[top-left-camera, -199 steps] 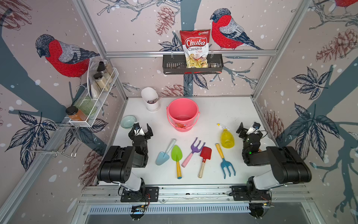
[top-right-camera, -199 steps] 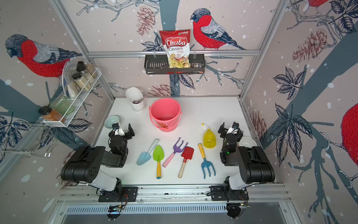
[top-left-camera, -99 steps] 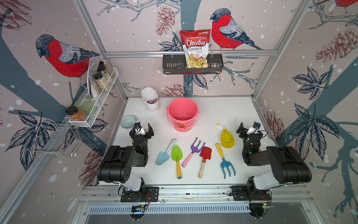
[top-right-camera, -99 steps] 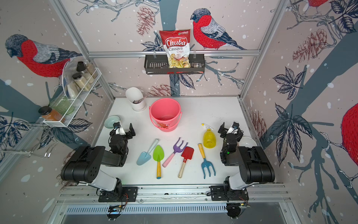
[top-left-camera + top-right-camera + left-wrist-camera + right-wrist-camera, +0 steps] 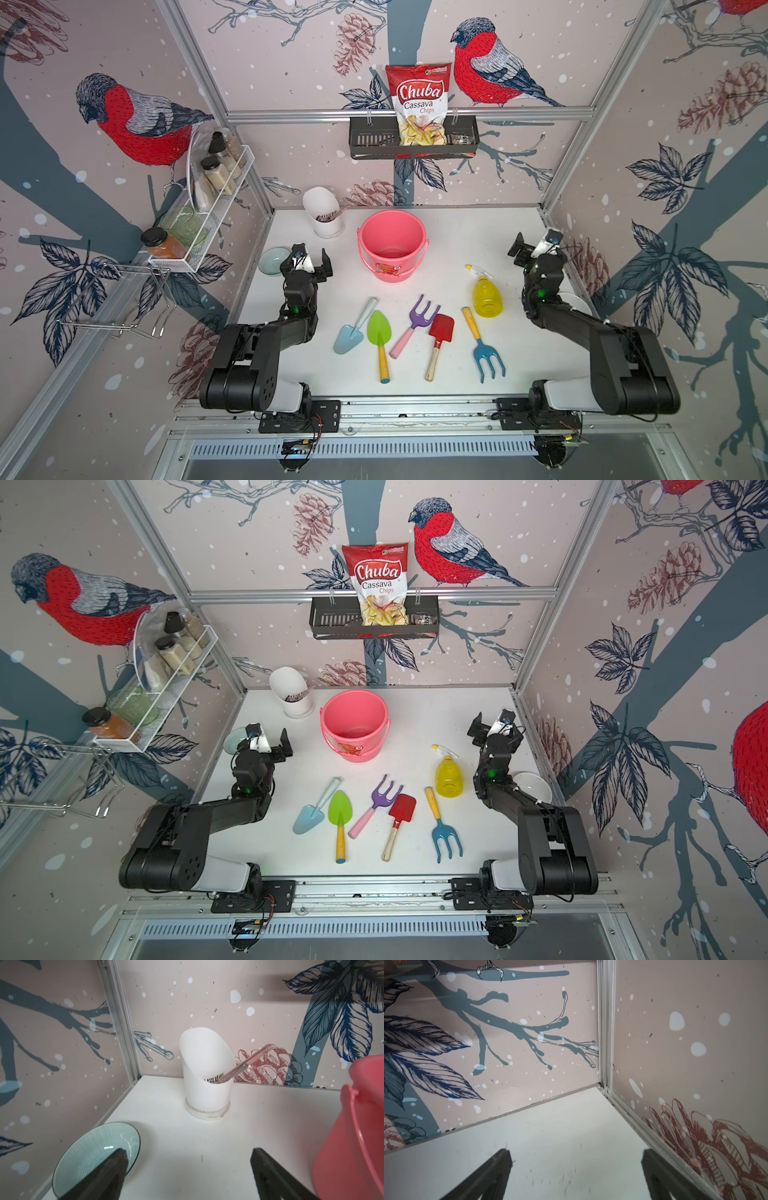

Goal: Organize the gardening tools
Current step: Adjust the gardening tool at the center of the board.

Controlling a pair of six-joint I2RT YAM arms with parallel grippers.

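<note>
In both top views, five toy tools lie in a row on the near half of the table (image 5: 457,232): light-blue trowel (image 5: 348,338), green spade (image 5: 379,332), purple fork (image 5: 422,311), red shovel (image 5: 441,328), blue fork (image 5: 488,357). The left fingers (image 5: 326,261) and right fingers (image 5: 518,246), spread wide and empty, hover well behind the row, one pair near each side wall

Left wrist view: the left fingers (image 5: 116,1165) gape over the table between a green bowl (image 5: 89,1147) and a pink bucket (image 5: 353,1136), facing a white cup (image 5: 207,1084)

Right wrist view: the right fingers (image 5: 504,1161) gape toward the table's far corner

Five toy tools (image 5: 419,318), one bucket (image 5: 390,272), two bowls (image 5: 270,262)
</note>
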